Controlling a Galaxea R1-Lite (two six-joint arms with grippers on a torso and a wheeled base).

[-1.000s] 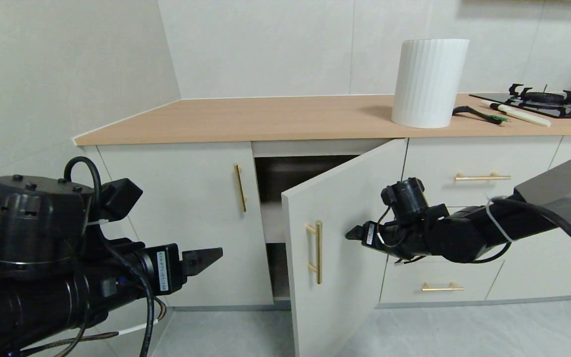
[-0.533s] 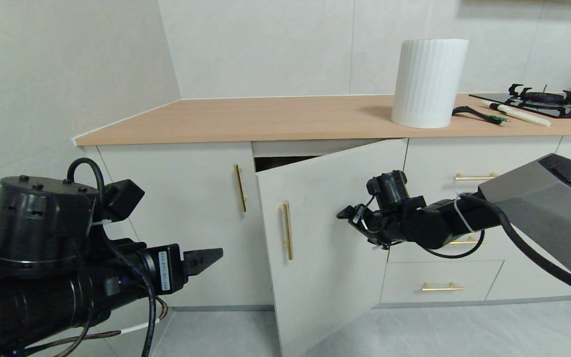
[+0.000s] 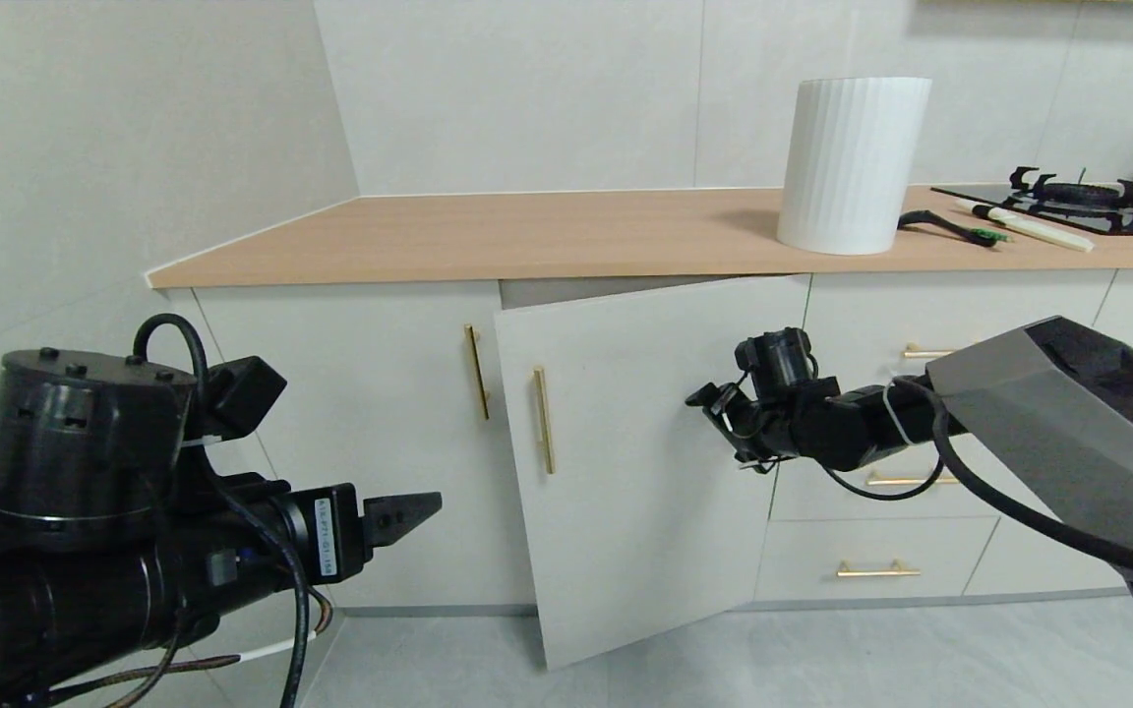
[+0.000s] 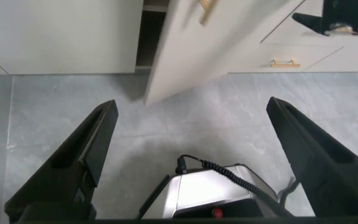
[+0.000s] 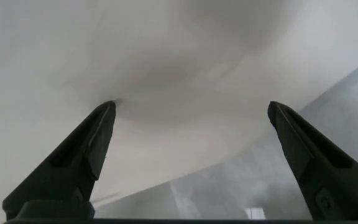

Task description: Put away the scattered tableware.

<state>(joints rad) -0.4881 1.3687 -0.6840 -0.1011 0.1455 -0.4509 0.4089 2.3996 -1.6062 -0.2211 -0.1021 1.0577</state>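
Note:
The white cabinet door [image 3: 645,462] with a gold handle [image 3: 543,421] stands almost closed under the wooden counter [image 3: 488,236]. My right gripper [image 3: 714,413] is open, its fingertips against the door's face near the hinge side; the right wrist view has my right gripper [image 5: 191,109] spread over the door panel [image 5: 166,74]. My left gripper [image 3: 409,511] hangs low at the left, open and holding nothing. The left wrist view has my left gripper [image 4: 191,109] above the grey floor. A black-handled utensil [image 3: 950,228] and a white utensil [image 3: 1029,226] lie on the counter.
A tall white ribbed container [image 3: 852,162] stands on the counter, with a gas hob [image 3: 1078,197] to its right. Drawers with gold handles [image 3: 876,569] sit right of the door. The left-hand cabinet door [image 3: 370,433] is closed. Grey floor [image 3: 822,659] lies below.
The cabinet door swung from half open to nearly closed as my right gripper pushed it toward the cabinet. My left arm stayed where it was.

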